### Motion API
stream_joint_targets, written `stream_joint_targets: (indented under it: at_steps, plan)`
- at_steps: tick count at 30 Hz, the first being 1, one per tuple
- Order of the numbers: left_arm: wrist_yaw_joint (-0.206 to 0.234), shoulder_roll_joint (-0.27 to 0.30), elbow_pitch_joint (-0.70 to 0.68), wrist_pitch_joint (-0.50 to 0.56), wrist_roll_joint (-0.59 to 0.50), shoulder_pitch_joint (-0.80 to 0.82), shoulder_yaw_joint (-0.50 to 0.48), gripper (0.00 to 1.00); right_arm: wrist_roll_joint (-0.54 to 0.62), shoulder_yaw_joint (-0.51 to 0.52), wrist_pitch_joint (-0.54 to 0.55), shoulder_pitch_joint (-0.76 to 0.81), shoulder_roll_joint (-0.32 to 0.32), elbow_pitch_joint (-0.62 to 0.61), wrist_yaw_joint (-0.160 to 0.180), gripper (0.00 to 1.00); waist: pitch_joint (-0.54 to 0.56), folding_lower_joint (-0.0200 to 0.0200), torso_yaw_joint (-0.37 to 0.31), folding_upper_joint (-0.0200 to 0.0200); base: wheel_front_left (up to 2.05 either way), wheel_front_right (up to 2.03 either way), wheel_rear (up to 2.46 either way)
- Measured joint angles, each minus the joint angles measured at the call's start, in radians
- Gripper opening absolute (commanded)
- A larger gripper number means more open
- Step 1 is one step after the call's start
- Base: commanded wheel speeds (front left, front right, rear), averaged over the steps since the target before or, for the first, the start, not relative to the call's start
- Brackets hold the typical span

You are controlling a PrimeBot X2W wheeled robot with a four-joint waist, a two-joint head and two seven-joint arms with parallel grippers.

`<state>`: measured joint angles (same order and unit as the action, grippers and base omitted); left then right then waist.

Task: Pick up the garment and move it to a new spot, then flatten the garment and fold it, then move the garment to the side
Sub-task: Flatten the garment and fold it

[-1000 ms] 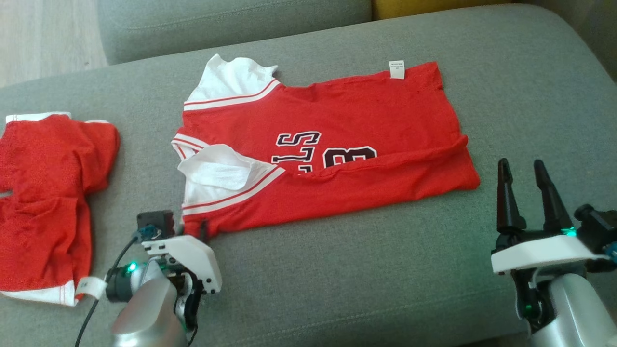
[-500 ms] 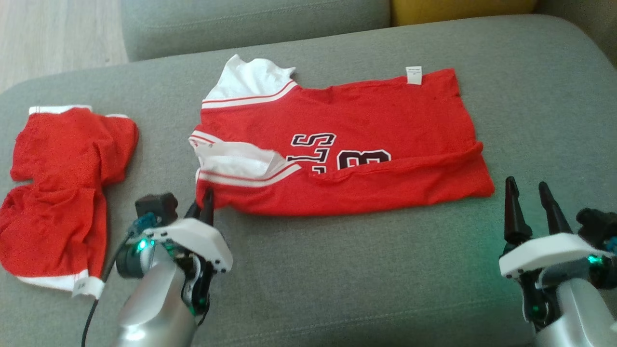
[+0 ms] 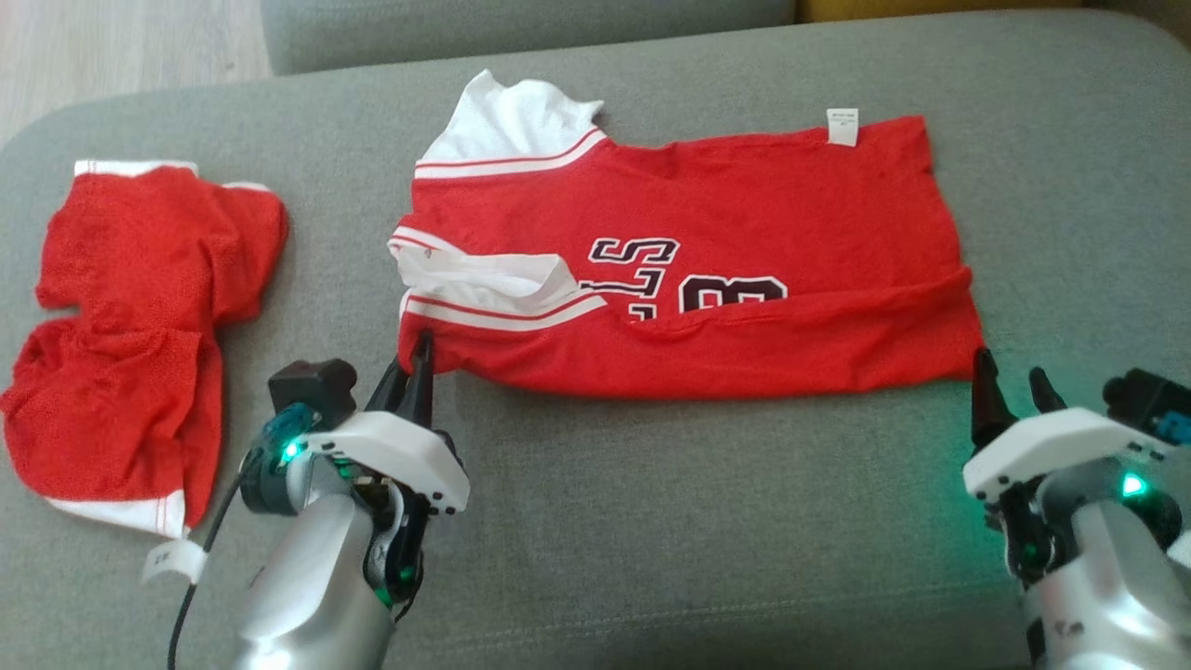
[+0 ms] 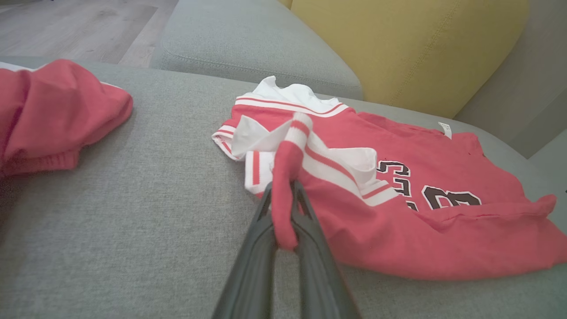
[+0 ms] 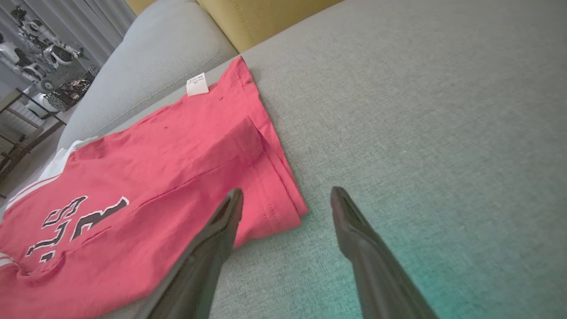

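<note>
Garments: two, both red. A jersey (image 3: 689, 251) with white sleeves lies spread mid-sofa, with crumpled shorts (image 3: 140, 316) well apart to the left.
Pincers: two. The left pincer (image 3: 417, 358) is clamped on the jersey's near left corner; the right pincer (image 3: 1010, 369) is wide, just beside the near right corner.
Setting: grey sofa (image 3: 698, 521), yellow cushion (image 4: 412, 48) behind, wooden floor (image 3: 112, 46).
Obscured: jersey lettering partly under a fold.

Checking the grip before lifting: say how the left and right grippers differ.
The left gripper is shut on the jersey's sleeve-side corner; the right gripper is open and empty. The left one has cloth bunched between its fingers; the right one's fingers flank the hem corner. Both are dark-fingered.
</note>
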<state>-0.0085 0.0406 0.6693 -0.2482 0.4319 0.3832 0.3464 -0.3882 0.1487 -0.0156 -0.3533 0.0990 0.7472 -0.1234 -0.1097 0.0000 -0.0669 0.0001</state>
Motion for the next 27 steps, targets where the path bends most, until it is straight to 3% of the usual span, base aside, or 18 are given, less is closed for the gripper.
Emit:
stream_joint_targets:
  at_steps: [12, 14, 15, 22, 27]
  plan:
    - [0.001, 0.004, -0.060, 0.024, -0.002, 0.001, 0.027, 0.00, 0.058, 0.022, 0.013, -0.163, 0.027, 0.219, 0.000, 1.00, -0.069, 0.0001, 0.041, 0.0000, 0.00, 0.00, 0.00]
    - [0.001, 0.006, -0.062, 0.026, -0.002, 0.001, 0.027, 0.00, 0.058, 0.003, 0.024, -0.181, 0.033, 0.237, 0.000, 0.05, -0.073, 0.0001, 0.046, 0.0000, 0.00, 0.00, 0.00]
    - [0.002, 0.008, -0.062, 0.027, -0.002, 0.001, 0.027, 0.00, 0.055, -0.006, 0.025, -0.188, 0.035, 0.243, 0.000, 0.00, -0.072, 0.0002, 0.047, 0.0000, 0.00, 0.00, 0.00]
    - [0.015, 0.021, -0.031, 0.036, 0.002, -0.005, 0.026, 0.00, 0.009, -0.085, 0.035, -0.185, 0.049, 0.257, 0.000, 0.00, -0.033, 0.0001, 0.048, 0.0000, 0.00, 0.00, 0.00]
    - [0.008, 0.029, 0.007, 0.060, 0.003, -0.052, 0.034, 0.00, -0.055, -0.173, 0.089, -0.146, 0.096, 0.222, 0.000, 0.00, 0.022, 0.0001, 0.044, 0.0000, 0.00, 0.00, 0.00]
